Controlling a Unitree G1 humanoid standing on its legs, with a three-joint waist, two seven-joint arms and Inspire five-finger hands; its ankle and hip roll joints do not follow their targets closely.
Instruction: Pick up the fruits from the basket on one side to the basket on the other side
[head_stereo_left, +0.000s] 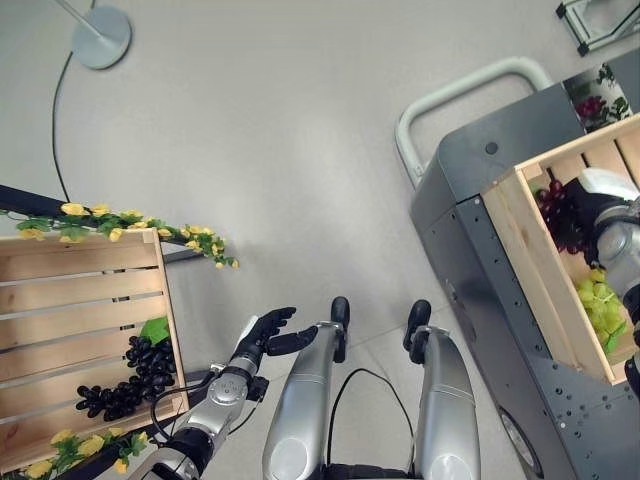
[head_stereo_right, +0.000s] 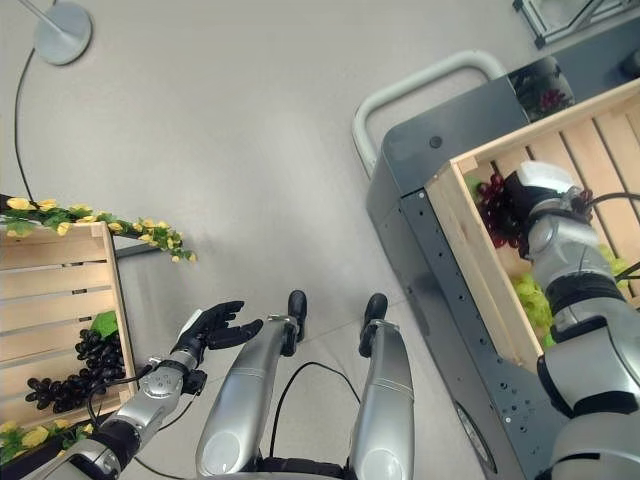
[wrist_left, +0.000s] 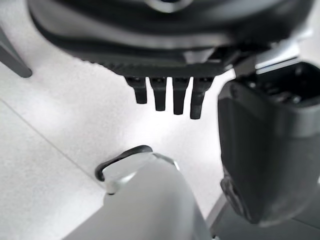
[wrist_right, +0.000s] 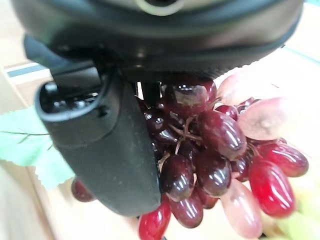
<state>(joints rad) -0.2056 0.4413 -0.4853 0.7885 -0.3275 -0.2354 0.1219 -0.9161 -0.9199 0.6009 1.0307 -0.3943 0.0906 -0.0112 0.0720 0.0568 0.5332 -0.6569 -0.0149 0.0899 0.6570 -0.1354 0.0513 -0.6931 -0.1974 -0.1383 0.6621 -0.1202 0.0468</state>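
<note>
Right hand (head_stereo_left: 600, 205) reaches into the right crate (head_stereo_left: 540, 250) on the grey cart (head_stereo_left: 470, 230), down on the red grapes (head_stereo_left: 556, 212), with green grapes (head_stereo_left: 600, 300) just beside. The left crate (head_stereo_left: 60, 300) holds black grapes (head_stereo_left: 135, 375); the left hand (head_stereo_left: 262, 333) hangs beside it, fingers relaxed and empty. Its wrist view shows straight fingers (wrist_left: 165, 95) over bare floor. Close up, the right thumb (wrist_right: 107, 150) presses the red bunch (wrist_right: 210, 150); whether the fingers have closed, I cannot tell. Best to grip near the stem and lift straight.

No text, label or number seems readable on anything here.
</note>
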